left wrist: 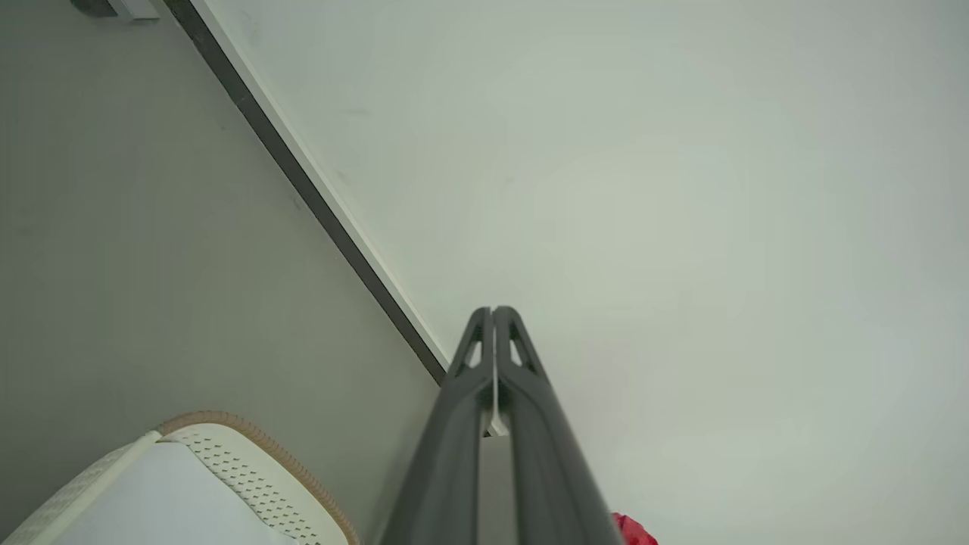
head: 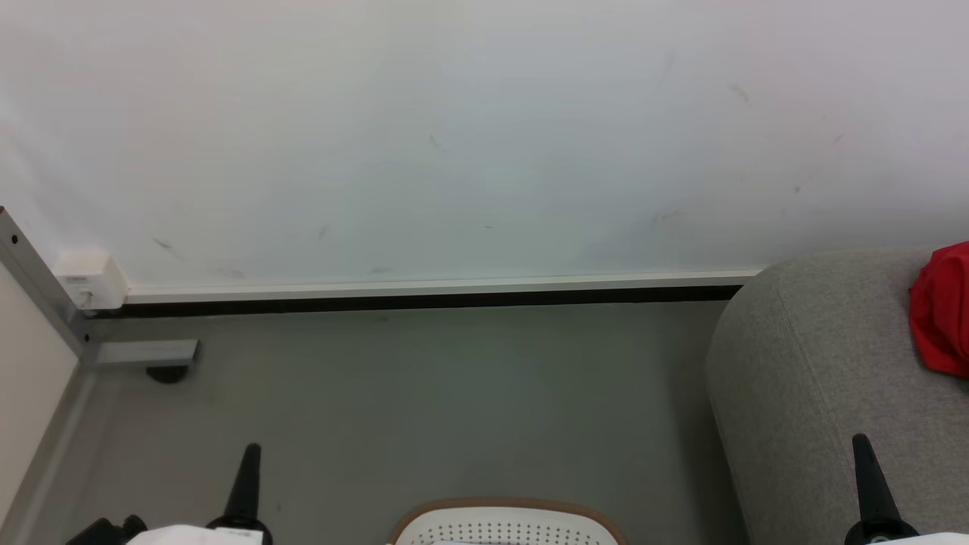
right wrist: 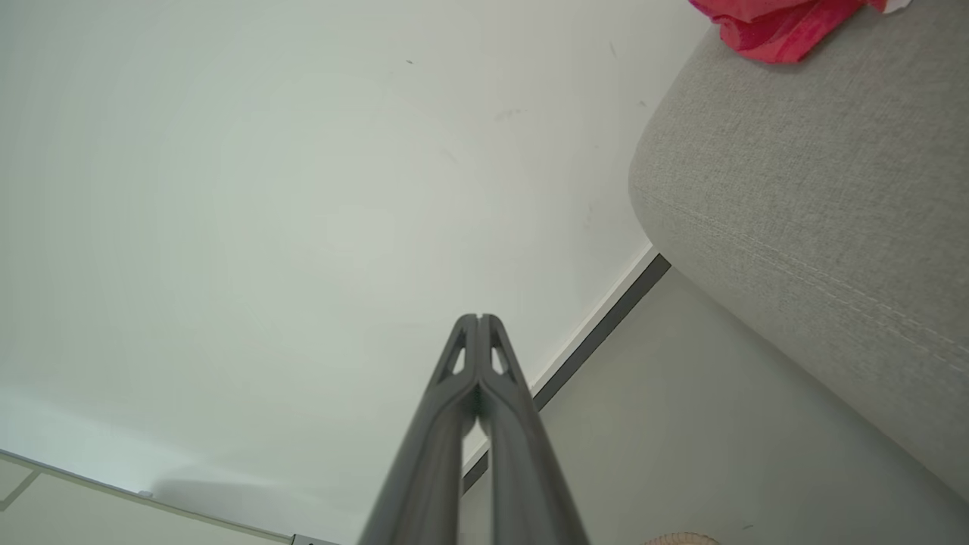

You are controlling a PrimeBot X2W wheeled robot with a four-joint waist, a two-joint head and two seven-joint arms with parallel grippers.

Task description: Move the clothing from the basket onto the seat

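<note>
The white basket [head: 506, 524] with its tan rim peeks in at the bottom middle of the head view; its inside is hidden. In the left wrist view the basket [left wrist: 227, 469] sits at the lower left. A red garment [head: 942, 310] lies on the grey seat [head: 817, 378] at the right; the right wrist view has that garment [right wrist: 780, 26] at its top edge on the seat [right wrist: 817, 197]. My left gripper [head: 251, 453] is shut and empty at the lower left, fingertips together [left wrist: 492, 310]. My right gripper [head: 860, 440] is shut and empty in front of the seat, tips touching [right wrist: 478, 318].
A white wall [head: 454, 136] with a dark skirting strip [head: 424, 301] runs across the back. Grey floor [head: 424, 409] lies between the basket and the wall. A metal frame foot [head: 147, 353] and a white box [head: 91, 280] stand at the left.
</note>
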